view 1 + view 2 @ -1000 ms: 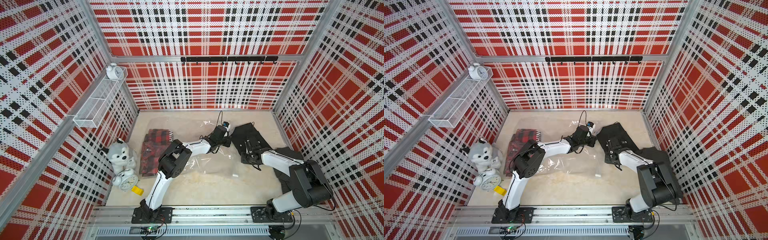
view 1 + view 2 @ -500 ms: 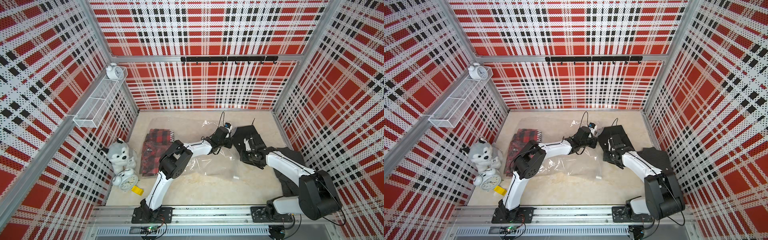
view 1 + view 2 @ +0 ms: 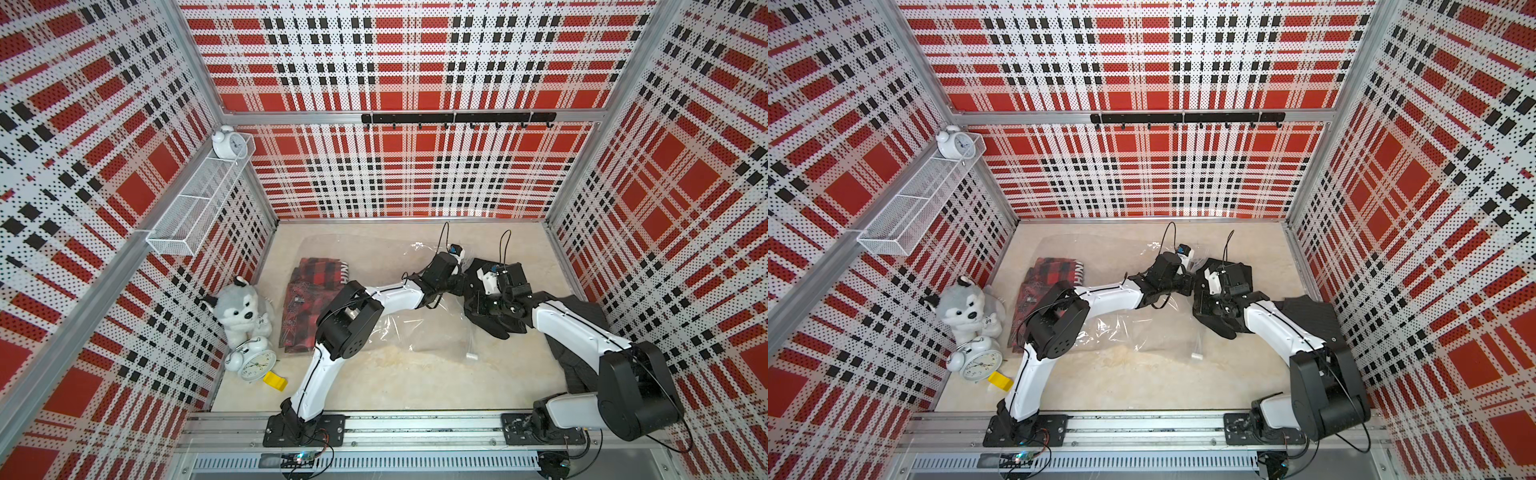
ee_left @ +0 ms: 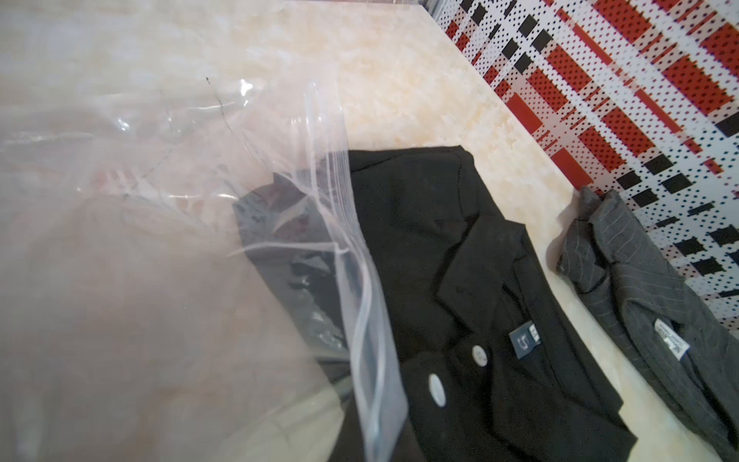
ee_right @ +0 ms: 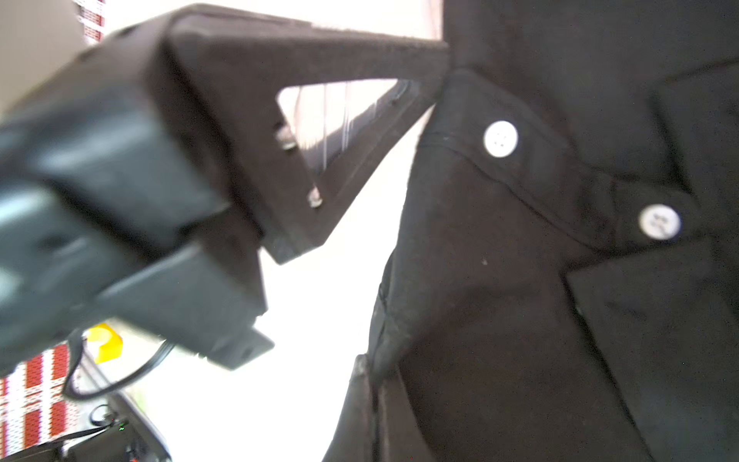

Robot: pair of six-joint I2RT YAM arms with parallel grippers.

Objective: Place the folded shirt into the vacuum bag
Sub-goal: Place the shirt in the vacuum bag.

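Right of centre in a top view, the left gripper (image 3: 457, 282) had its fingers clenched on the zip edge of the vacuum bag (image 3: 419, 328), which lay mid-frame on the desk (image 3: 395, 382). The right gripper (image 3: 473, 301) had its fingers clenched on the black shirt (image 4: 480, 260), one corner of which showed through the plastic.
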